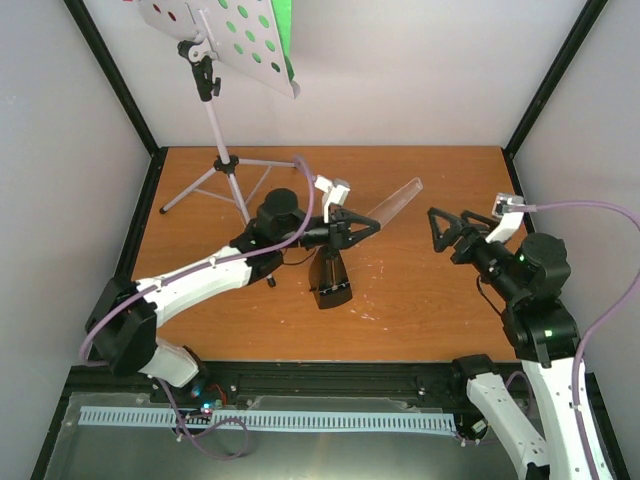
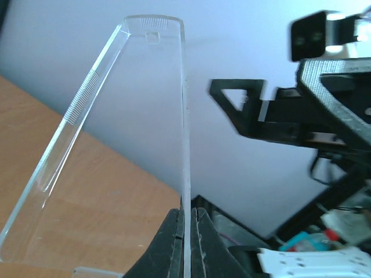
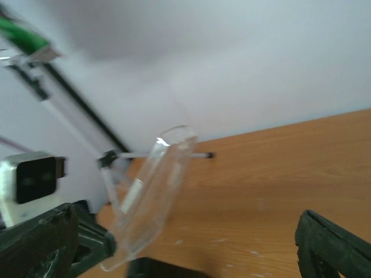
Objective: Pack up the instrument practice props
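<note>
Near the centre of the surface (image 1: 420, 310), the black metronome (image 1: 330, 280) sits bare, its top partly hidden beneath the left claw (image 1: 375, 222); whether it stands upright cannot be determined. The left claw is clamped on one edge of the clear plastic cover (image 1: 398, 200), which is held off the surface and points toward 2 o'clock. At 3 o'clock from the cover, the right claw (image 1: 434, 232) stands apart and holds nothing. At 11 o'clock, the music stand (image 1: 225, 170) carries green and red sheets (image 1: 285, 30), seen mostly through the perforations; the desk top is cut off by the frame.
</note>
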Robot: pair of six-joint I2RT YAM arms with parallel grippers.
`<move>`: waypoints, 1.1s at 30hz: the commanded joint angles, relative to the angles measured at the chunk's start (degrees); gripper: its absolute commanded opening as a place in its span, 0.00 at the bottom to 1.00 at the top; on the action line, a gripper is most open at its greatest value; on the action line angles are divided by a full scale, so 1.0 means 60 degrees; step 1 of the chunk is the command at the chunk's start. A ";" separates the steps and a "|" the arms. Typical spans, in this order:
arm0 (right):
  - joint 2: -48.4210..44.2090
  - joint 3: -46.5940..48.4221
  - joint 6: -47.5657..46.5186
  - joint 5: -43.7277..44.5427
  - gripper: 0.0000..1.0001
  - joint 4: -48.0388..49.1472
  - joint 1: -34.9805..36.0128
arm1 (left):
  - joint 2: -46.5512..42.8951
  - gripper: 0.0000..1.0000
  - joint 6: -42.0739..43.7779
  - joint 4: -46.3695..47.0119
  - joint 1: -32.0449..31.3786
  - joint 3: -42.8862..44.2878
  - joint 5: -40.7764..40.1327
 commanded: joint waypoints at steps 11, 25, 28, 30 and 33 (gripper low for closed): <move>0.1197 -0.0580 0.2343 -0.5261 1.00 0.4333 -0.0034 | -0.1322 0.00 -0.3197 0.3290 0.0163 -0.1205 0.2527; 0.1561 -0.1032 0.2546 -0.6068 0.78 0.4946 0.0557 | -0.1226 0.00 -0.3614 0.3633 0.0170 -0.1023 0.2642; 0.1516 -0.1137 0.2551 -0.6022 0.75 0.4981 0.0584 | -0.1182 0.00 -0.3648 0.3625 0.0162 -0.1003 0.2655; 0.1524 -0.1192 0.2550 -0.6029 0.74 0.5048 0.0620 | -0.1173 0.00 -0.3646 0.3625 0.0162 -0.0978 0.2652; 0.1484 -0.1282 0.2507 -0.5945 0.70 0.5078 0.0663 | -0.1136 0.00 -0.3642 0.3611 0.0166 -0.0945 0.2681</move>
